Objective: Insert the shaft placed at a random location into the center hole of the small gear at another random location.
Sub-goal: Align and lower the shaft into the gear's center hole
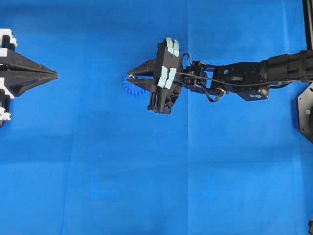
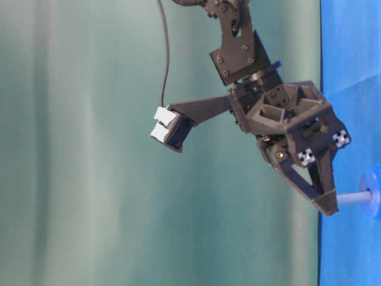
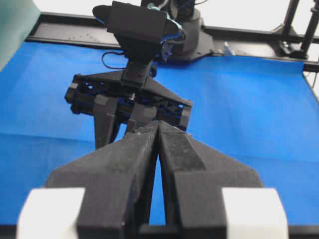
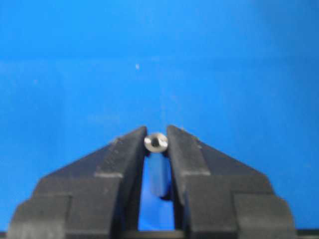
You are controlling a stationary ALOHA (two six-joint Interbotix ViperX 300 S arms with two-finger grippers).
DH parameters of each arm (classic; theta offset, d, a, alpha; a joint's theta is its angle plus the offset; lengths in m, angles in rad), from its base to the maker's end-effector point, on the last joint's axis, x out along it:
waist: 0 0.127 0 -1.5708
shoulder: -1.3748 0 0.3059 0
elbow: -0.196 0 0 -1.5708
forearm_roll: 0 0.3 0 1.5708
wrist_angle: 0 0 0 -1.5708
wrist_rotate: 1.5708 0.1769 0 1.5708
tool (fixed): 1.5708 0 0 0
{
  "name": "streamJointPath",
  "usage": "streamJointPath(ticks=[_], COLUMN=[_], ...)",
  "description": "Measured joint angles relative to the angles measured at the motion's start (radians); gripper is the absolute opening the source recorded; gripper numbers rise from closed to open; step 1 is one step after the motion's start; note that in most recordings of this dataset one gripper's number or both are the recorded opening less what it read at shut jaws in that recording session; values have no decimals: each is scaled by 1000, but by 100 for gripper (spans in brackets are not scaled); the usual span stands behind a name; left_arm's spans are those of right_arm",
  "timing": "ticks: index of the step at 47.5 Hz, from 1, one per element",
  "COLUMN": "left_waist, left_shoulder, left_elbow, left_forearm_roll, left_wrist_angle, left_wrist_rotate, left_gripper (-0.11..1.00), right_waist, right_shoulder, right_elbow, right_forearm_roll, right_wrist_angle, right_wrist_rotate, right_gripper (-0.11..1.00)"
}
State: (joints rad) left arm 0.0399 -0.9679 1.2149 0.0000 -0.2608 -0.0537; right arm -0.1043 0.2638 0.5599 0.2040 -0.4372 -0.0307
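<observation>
- Right gripper [image 1: 131, 77] reaches in from the right edge of the overhead view and ends mid-cloth, its tips over the small gear [image 1: 132, 87].
- Its fingers are nearly closed, pinching the shaft [image 4: 156, 142]; the wrist view shows the shiny round end between the two tips and the pin body in the slot behind.
- Table-level view: shaft [image 2: 355, 198] sticks out of the right gripper [image 2: 329, 205] tips and runs up to the gear [image 2: 373, 193] at the frame's right edge; whether it has entered the hub can't be told.
- Gear lies on the blue cloth [image 1: 98, 171] just left of centre; only its lower-left teeth show overhead, the rest is under the gripper. Center hole not visible in any view.
- Gear is cut off by the frame edge at table level and does not appear in the right wrist view.
- Left gripper [image 1: 55, 75] sits at the left edge of the overhead view, well apart from the gear; fingers [image 3: 134, 149] are pressed together with nothing between them.
- Left wrist view: right arm's wrist block and camera mount fill the middle, blocking sight of gear and shaft.
- A black base plate [image 1: 307, 111] at the right edge is partly cropped.
- Bare cloth all round the gear: wide open below, above and to the left up to the left gripper.
</observation>
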Motion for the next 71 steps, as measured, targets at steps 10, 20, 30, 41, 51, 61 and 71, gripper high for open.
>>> streamJointPath(ticks=[10,20,30,41,51,61,71], left_waist=[0,0,0,0,0,0,0], left_shoulder=[0,0,0,0,0,0,0], left_elbow=[0,0,0,2,2,2,3], left_forearm_roll=[0,-2,-2,0,0,0,-2], left_wrist_angle=[0,0,2,2,2,2,2], left_wrist_rotate=[2,2,0,2,2,0,0], left_gripper=[0,0,0,0,0,0,0], right_waist=[0,0,0,0,0,0,0], right_shoulder=[9,8,-40,-94,-94,-64,-2], right_elbow=[0,0,3,3,11,18,21], right_forearm_roll=[8,8,8,5,3,9,26], right_wrist_angle=[-9,-9,-5,-5,-11,-48,-95], right_wrist_rotate=[-2,-3,-14,-41,-43,-43,-41], right_gripper=[3,3,3,3,3,3,3])
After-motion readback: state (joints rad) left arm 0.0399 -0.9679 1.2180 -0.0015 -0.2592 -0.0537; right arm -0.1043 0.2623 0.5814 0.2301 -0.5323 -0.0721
